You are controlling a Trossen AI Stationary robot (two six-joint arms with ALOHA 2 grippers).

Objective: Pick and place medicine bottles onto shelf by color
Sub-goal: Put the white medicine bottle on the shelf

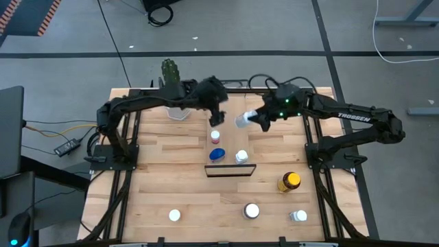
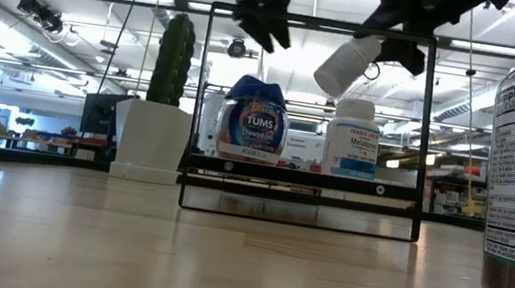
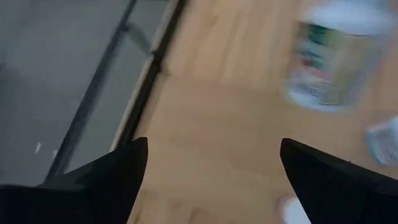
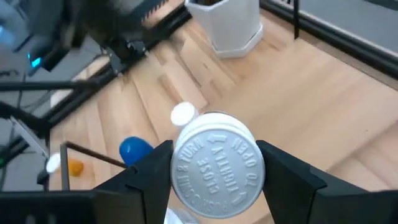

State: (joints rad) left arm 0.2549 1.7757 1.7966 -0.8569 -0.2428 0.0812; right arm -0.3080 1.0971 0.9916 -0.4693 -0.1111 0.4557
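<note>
From above, you see only the white bottle [image 1: 244,120] near the right gripper [image 1: 264,121]; its wrist view shows jaws clamped on the cap, over the shelf [image 1: 230,171]. Your left gripper [image 1: 218,115] hangs nearby, jaws apart.

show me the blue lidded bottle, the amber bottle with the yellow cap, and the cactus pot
blue-lidded bottle [image 1: 217,154], high view, on its blue lid
amber bottle [image 1: 290,181], high view, on its yellow cap
cactus pot [image 2: 150,139], low view, on its white front wall
</note>
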